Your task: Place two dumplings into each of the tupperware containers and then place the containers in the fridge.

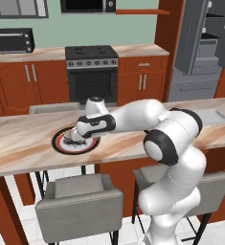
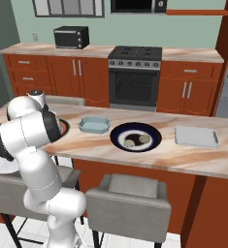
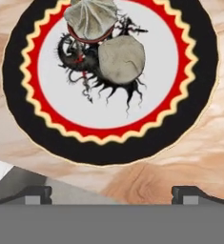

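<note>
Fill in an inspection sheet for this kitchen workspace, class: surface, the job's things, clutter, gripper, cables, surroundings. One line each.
Surface: marbled island counter, stools along its near side.
Job's things: two dumplings touching on the red-and-black plate; two more on the dark-blue plate; pale blue tub and flat grey tub, both empty; fridge standing open.
Clutter: nothing seen.
Gripper: gripper open, above the red-and-black plate, holding nothing.
Cables: nothing seen.
Surroundings: oven, toaster oven, red-brown cabinets.
</note>
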Available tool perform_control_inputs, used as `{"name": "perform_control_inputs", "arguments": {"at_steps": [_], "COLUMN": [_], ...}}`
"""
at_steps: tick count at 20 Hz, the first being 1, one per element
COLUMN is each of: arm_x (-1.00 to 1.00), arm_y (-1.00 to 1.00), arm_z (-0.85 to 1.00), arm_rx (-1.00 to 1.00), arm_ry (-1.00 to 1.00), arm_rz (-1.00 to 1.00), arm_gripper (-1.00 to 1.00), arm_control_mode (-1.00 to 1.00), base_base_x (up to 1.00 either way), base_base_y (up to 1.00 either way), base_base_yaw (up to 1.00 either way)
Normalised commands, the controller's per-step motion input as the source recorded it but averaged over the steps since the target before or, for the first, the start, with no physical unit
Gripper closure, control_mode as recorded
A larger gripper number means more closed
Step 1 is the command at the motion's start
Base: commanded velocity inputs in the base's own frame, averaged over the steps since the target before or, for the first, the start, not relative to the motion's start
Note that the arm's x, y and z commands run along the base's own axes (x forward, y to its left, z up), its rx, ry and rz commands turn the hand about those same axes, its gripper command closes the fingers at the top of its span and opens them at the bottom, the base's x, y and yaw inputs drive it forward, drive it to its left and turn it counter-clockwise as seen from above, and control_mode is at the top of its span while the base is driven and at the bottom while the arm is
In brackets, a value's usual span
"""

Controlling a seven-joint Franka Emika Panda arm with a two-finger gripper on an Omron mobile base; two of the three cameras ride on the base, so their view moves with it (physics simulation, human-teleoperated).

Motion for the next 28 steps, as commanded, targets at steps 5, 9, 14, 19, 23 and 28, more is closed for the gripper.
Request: {"name": "perform_control_inputs", "arguments": {"at_steps": [5, 9, 14, 19, 23, 28], "arm_x": [0.45, 0.19, 0.07, 0.17, 0.26, 0.35], "arm_y": [0.35, 0.03, 0.0, 0.0, 0.0, 0.0], "arm_z": [-0.05, -0.26, -0.32, -0.06, -0.01, -0.17], "arm_rx": [0.0, 0.0, 0.0, 0.0, 0.0, 0.0], "arm_ry": [0.0, 0.0, 0.0, -0.03, 0.0, 0.0], "arm_rz": [0.0, 0.0, 0.0, 0.0, 0.0, 0.0], "arm_gripper": [-1.0, -1.0, -1.0, -1.0, -1.0, -1.0], "arm_control_mode": [-1.0, -1.0, -1.0, -1.0, -1.0, -1.0], "base_base_x": [0.0, 0.0, 0.0, 0.0, 0.0, 0.0], "base_base_y": [0.0, 0.0, 0.0, 0.0, 0.0, 0.0], "base_base_yaw": [0.0, 0.0, 0.0, 0.0, 0.0, 0.0]}}
